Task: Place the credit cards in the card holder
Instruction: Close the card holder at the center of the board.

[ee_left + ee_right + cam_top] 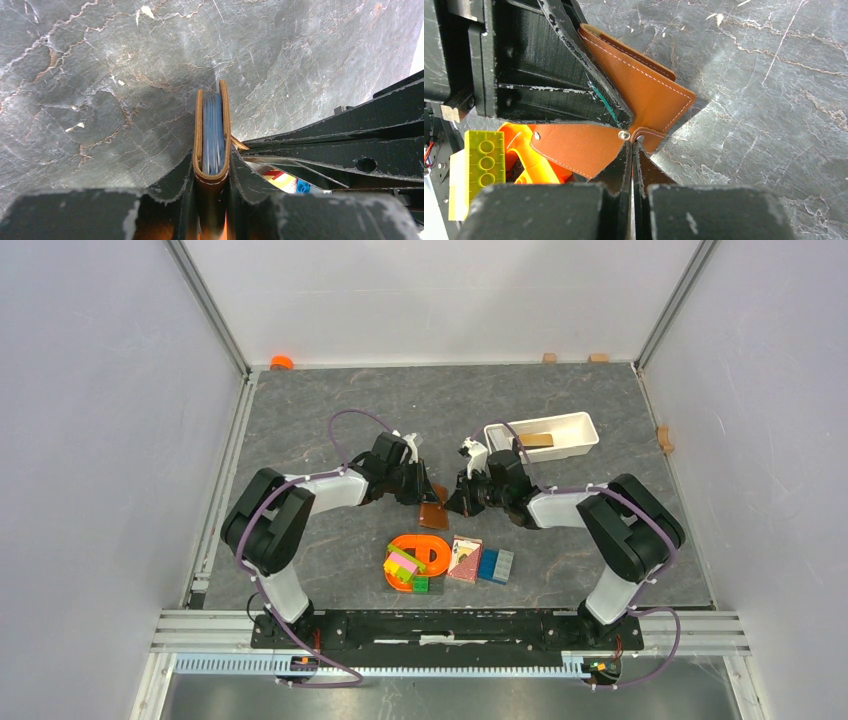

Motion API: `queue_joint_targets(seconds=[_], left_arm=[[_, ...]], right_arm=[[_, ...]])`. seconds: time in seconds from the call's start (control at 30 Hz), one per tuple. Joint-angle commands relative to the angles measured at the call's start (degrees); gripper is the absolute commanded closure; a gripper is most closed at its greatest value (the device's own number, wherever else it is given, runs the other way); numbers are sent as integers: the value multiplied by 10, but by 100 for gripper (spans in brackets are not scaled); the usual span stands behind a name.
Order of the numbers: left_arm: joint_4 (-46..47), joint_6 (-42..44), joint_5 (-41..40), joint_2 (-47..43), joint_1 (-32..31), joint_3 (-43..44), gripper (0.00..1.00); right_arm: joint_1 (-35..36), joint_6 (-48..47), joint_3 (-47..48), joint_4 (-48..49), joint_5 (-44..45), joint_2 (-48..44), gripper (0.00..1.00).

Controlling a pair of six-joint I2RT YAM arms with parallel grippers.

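The brown card holder (433, 512) hangs edge-up between the two arms, just above the table. My left gripper (425, 492) is shut on its folded end. In the left wrist view the left gripper (211, 162) clamps the holder's leaves (224, 120) together, and the bluish clear plastic sleeves stand on edge between them. My right gripper (458, 502) comes in from the right. In the right wrist view the right gripper (632, 142) is shut, with its tips at the snap of the card holder (649, 95) where the strap begins. No loose cards show on the table.
Just in front of the holder lie an orange ring toy (420, 555) with coloured bricks (403, 565), a red playing-card pack (465, 558) and blue blocks (496, 565). A white tray (580, 422) holding a brown piece stands at the back right. Walls close in the table.
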Motion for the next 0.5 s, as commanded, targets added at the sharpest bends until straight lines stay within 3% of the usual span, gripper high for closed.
queue_joint_targets(seconds=[0.0, 0.47], left_arm=[[-20, 30, -22, 18, 1, 9, 98], [-20, 25, -26, 23, 1, 12, 98]], right_arm=[[2, 5, 7, 39, -27, 8, 100], [8, 1, 7, 46, -53, 17, 100]])
